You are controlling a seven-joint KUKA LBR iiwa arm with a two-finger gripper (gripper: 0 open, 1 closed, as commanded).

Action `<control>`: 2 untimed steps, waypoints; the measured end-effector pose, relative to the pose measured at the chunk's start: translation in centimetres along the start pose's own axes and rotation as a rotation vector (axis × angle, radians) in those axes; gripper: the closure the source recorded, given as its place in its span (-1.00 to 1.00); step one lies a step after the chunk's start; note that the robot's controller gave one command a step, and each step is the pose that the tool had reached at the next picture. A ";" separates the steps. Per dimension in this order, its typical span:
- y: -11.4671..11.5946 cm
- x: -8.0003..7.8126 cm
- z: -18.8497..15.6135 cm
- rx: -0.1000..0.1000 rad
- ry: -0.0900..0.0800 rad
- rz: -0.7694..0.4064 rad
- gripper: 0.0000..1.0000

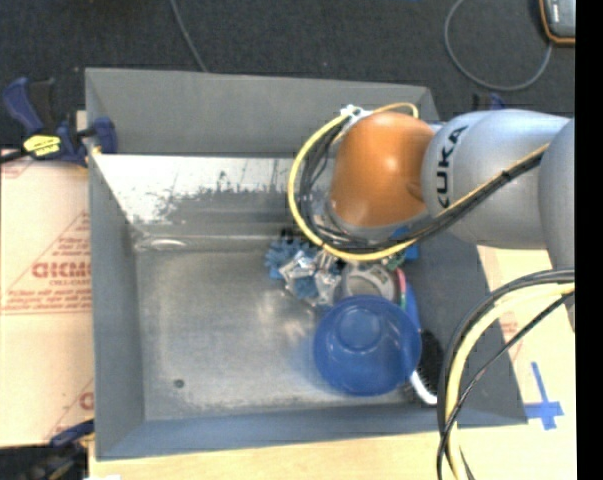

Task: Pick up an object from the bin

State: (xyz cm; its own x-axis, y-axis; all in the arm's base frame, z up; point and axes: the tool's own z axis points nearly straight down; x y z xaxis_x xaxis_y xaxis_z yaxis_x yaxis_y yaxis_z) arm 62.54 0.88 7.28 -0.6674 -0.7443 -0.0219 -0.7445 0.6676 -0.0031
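Observation:
My gripper (328, 266) pokes out from under the wrist's orange cover, low over the right middle of the bin. Right at its left lies a crumpled blue and silver thing (287, 264), touching or nearly touching it. Just below the gripper a blue plastic cup (365, 348) lies with its open mouth facing up toward the camera. Between cup and gripper sits a grey round thing (369, 284), partly hidden by the cover.
A black and white handle-like thing (424, 370) lies against the bin's right wall beside the cup. The arm and its cables cover the bin's upper right corner. The bare grey floor stretches across the left half.

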 end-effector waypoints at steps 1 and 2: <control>0.2 0.0 -2.2 -0.006 0.003 0.002 1.00; 0.1 -0.2 -4.6 -0.001 -0.004 0.005 1.00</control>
State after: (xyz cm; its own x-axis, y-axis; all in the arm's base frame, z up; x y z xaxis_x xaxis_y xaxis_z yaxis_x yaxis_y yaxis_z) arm 62.52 0.98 11.91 -0.6712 -0.7408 -0.0254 -0.7410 0.6715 -0.0024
